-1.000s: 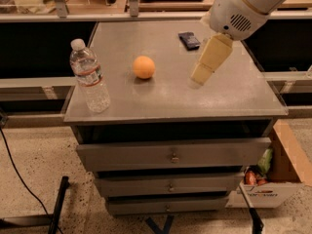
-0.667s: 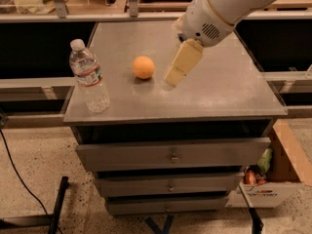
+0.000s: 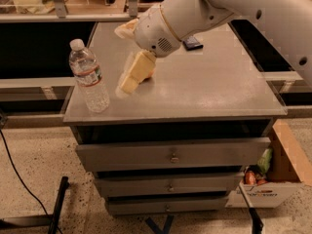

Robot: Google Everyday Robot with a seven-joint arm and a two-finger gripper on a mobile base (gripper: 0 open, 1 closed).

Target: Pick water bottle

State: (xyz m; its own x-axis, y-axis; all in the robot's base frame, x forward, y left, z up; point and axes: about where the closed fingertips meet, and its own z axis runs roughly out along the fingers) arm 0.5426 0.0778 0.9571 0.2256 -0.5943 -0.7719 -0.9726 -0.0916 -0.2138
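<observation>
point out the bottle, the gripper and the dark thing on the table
bottle (image 3: pixel 88 76): camera view, on its label
gripper (image 3: pixel 127 84): camera view, its tip, just right of the bottle
dark thing (image 3: pixel 193 43): camera view, its top face

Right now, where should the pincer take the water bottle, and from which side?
Grip the water bottle around its labelled middle, level, from the side facing the pincer, which hangs beside it over the cabinet top. It stands upright near the corner, its round body free all around; the cap end is narrower.
</observation>
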